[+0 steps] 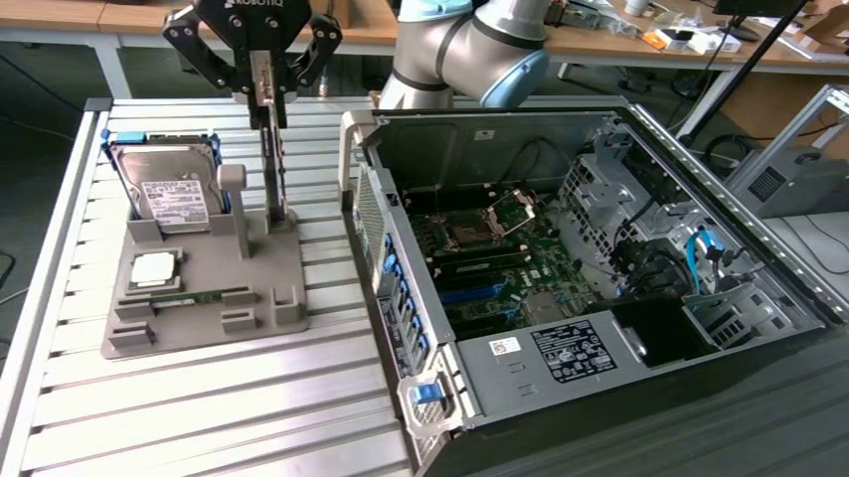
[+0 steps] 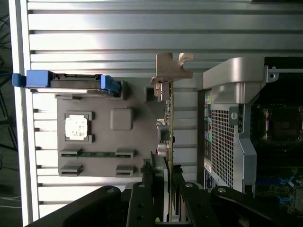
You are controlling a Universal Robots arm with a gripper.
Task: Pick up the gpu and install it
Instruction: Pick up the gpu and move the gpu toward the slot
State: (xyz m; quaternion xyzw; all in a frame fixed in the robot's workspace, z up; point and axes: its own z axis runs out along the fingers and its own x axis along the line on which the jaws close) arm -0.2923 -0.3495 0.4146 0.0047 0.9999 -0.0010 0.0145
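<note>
- On the gray holder [image 1: 199,318] [image 2: 137,127], in its upright slot, the gpu [image 1: 274,149] [image 2: 168,123] stands on edge, its lower end still down in the holder.
- Above the holder, the jaws of the Universal Robots arm [image 1: 464,50] reach down and pinch the gpu's upper edge, one finger [image 2: 152,189] against each face of the card.
- At the far end of the card from the jaws, the gpu's silver bracket [image 2: 170,68] sticks out past the holder's edge.
- In the holder's other upright slot, a hard drive [image 1: 173,189] [image 2: 66,81] with a white label leans in a blue frame.
- On the holder's flat part lie a square processor chip [image 1: 153,268] [image 2: 77,126] and, just beside it, a narrow green memory stick [image 1: 186,296] [image 2: 97,154].
- Beside the holder, on the exterior view's right, an open computer case [image 1: 464,149] [image 2: 227,137] lies with its motherboard [image 1: 498,268] exposed.
- Under the holder, the slatted metal surface [image 1: 199,417] [image 2: 118,42] carries both holder and case.
</note>
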